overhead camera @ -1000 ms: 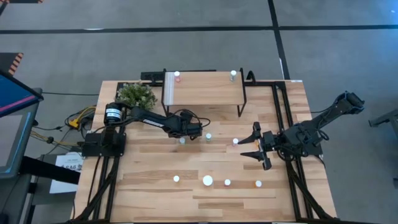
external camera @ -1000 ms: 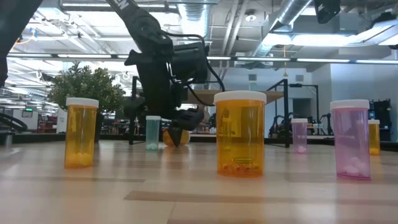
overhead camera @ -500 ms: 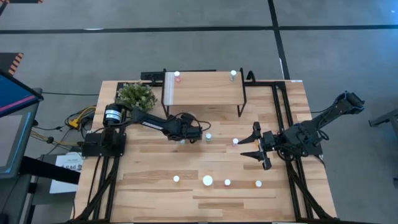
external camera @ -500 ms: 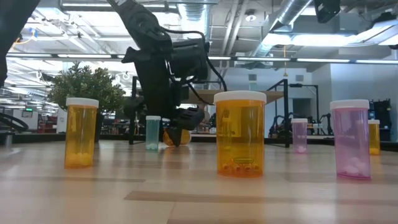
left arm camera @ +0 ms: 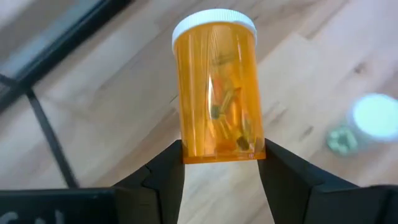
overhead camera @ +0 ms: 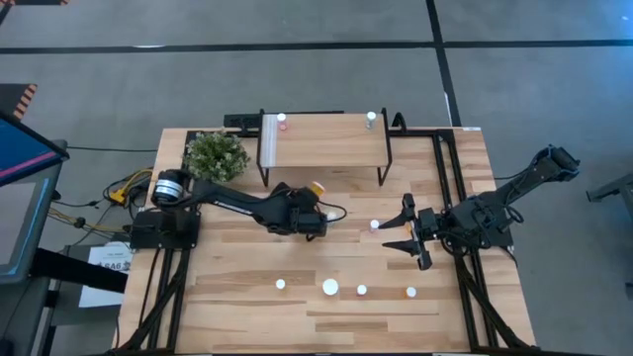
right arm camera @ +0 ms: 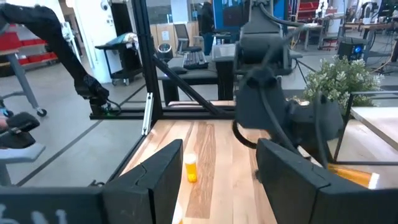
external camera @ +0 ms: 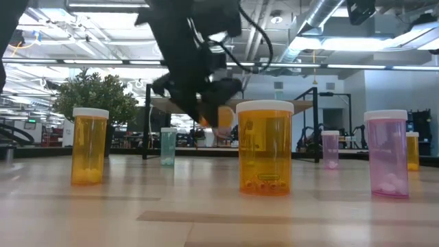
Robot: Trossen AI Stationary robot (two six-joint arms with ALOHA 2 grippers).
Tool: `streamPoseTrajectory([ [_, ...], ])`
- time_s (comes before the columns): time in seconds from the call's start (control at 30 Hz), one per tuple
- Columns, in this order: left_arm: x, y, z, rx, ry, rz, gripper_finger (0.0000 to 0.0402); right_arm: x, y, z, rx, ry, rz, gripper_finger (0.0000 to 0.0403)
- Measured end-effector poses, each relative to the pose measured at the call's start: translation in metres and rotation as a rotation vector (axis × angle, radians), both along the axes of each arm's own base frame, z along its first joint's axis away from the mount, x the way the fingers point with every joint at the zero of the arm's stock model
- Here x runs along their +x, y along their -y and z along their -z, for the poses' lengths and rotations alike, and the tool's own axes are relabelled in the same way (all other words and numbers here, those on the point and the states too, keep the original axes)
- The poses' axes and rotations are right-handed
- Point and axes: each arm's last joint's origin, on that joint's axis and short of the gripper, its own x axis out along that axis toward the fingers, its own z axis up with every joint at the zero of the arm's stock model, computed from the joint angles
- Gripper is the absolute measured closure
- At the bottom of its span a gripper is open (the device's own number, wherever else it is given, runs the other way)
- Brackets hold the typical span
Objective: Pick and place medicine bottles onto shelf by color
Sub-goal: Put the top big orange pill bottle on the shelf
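My left gripper is over the table's middle, just near of the shelf, and is shut on an orange medicine bottle with a white cap. The low view shows this bottle in the air, half behind a wide orange bottle. My right gripper waits open at the right, fingers level, a pink bottle just beyond them. A pink bottle and a pale one stand on the shelf's far edge. Several bottles stand along the near side. My left gripper pinches the orange bottle between its two fingers at the bottom end of its body. The bottle sticks out ahead of the fingers with its white cap pointing away. It is lifted clear of the table.
A potted plant stands left of the shelf. A green bottle stands on the table below my left gripper. The shelf's black legs stand at the far middle, and black frame rails edge the right. Bare wood lies between the near row and the arms.
My left gripper has risen from the table with the orange bottle and moved toward the far edge and the shelf. The bottle, low at the tabletop a second ago, is now lifted clear. The right arm has kept still.
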Motion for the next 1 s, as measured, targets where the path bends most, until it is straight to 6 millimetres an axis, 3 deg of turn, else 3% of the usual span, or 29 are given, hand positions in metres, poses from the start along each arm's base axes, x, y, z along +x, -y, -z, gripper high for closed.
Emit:
streamPoseTrajectory([
  [0.5,-0.038,0.061,-0.090,0.206,0.176,0.302,0.0246,0.002,0.004,-0.003,0.032,0.024,0.027,0.0178],
  [0.73,-0.045,0.072,-0.094,0.134,0.506,0.602,0.0243,0.006,0.010,-0.007,0.060,0.071,0.068,0.0178],
  [0.87,-0.048,0.067,-0.091,0.152,0.740,0.682,0.0243,0.016,0.017,-0.007,0.155,0.098,0.149,0.0178],
  [1.0,-0.049,0.059,-0.084,0.136,0.863,0.742,0.0243,0.031,0.027,0.001,0.211,0.082,0.231,0.0178],
])
